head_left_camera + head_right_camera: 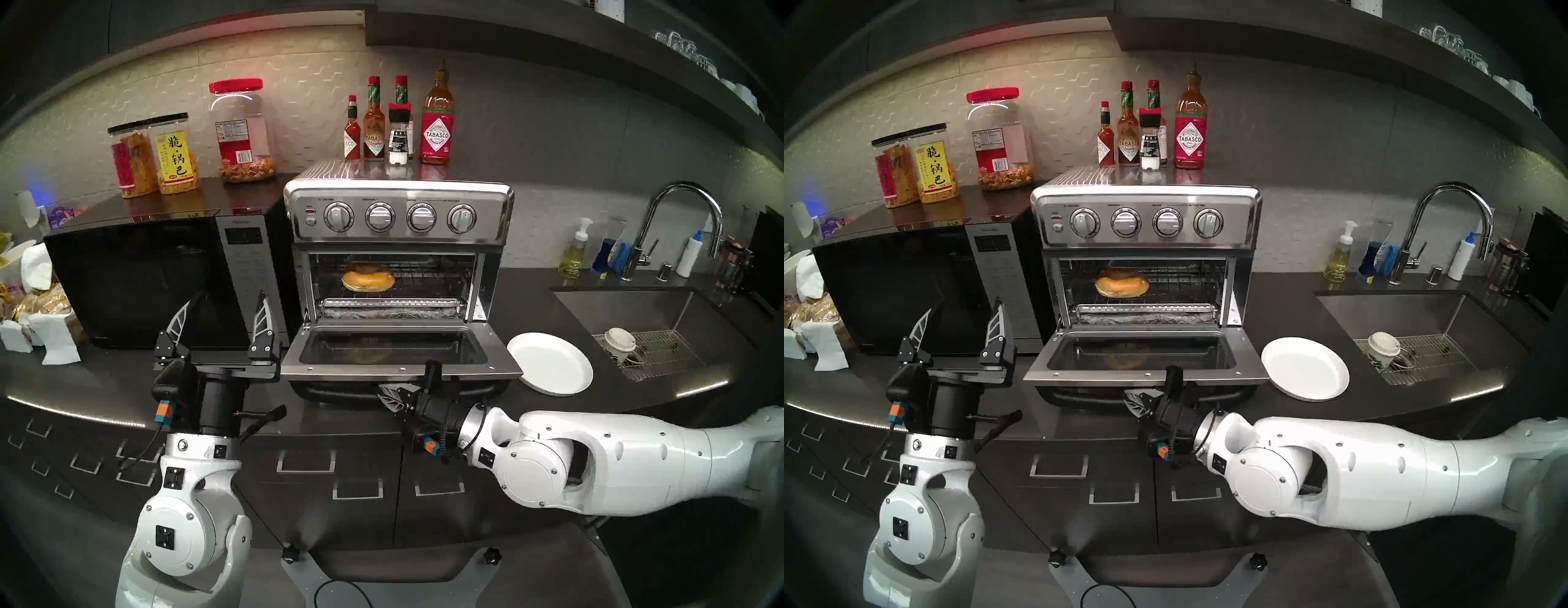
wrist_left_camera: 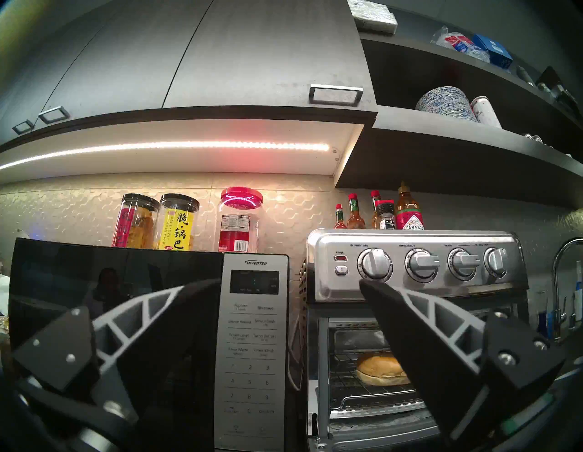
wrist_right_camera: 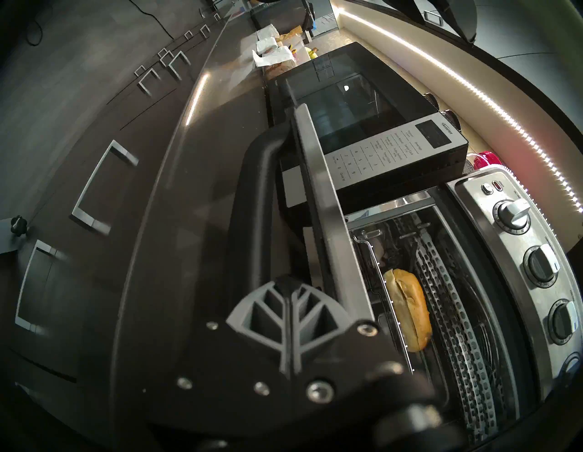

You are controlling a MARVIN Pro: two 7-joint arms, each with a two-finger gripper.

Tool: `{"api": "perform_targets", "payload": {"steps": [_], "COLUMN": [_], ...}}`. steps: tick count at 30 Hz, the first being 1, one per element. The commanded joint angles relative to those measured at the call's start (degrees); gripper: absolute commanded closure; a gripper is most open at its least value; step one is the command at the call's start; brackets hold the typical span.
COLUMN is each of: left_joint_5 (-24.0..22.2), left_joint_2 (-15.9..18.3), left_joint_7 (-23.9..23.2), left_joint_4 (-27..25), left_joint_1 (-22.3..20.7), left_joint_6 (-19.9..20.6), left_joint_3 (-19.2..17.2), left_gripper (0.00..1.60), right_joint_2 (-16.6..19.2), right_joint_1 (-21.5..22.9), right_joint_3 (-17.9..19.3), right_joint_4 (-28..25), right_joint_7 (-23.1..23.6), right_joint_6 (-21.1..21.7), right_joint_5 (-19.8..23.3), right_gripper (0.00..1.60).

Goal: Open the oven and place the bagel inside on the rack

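The stainless-steel oven (image 1: 399, 216) (image 1: 1144, 220) stands with its glass door (image 1: 394, 369) dropped flat. The golden-brown bagel (image 1: 368, 278) (image 1: 1122, 283) (image 2: 375, 369) (image 3: 408, 309) lies inside on the wire rack (image 1: 424, 284), left of centre. My right gripper (image 1: 384, 392) (image 3: 284, 279) is shut with nothing held. It sits just under the door's front edge, its tips against the black bar handle (image 3: 252, 202). My left gripper (image 1: 227, 297) (image 2: 290, 282) is open and empty, held upright in front of the microwave, left of the oven door.
The black microwave (image 1: 148, 276) stands against the oven's left side, with snack jars on top. Sauce bottles (image 1: 437, 123) stand on the oven. A white plate (image 1: 549, 363) lies right of the door. Further right, a sink (image 1: 636, 314) holds a paper cup. Paper bags (image 1: 38, 305) sit far left.
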Motion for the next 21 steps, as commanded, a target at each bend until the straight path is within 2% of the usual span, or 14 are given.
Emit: {"api": "perform_targets", "payload": {"steps": [1, 21], "left_joint_5": [0.04, 0.04], "left_joint_2": [0.05, 0.05], "left_joint_7": [-0.06, -0.06], "left_joint_4": [-1.33, -1.33], "left_joint_1": [0.11, 0.11], "left_joint_6": [-0.07, -0.07], "left_joint_3": [0.02, 0.02], "left_gripper": [0.0, 0.0], "right_joint_2": [-0.17, -0.17], "right_joint_1": [1.32, 1.31], "right_joint_3": [1.48, 1.5], "right_joint_4": [-0.21, -0.21], "right_joint_7": [-0.59, -0.58], "right_joint_6": [0.05, 0.05], "right_joint_5": [0.06, 0.05], "right_gripper": [1.6, 1.6]}}
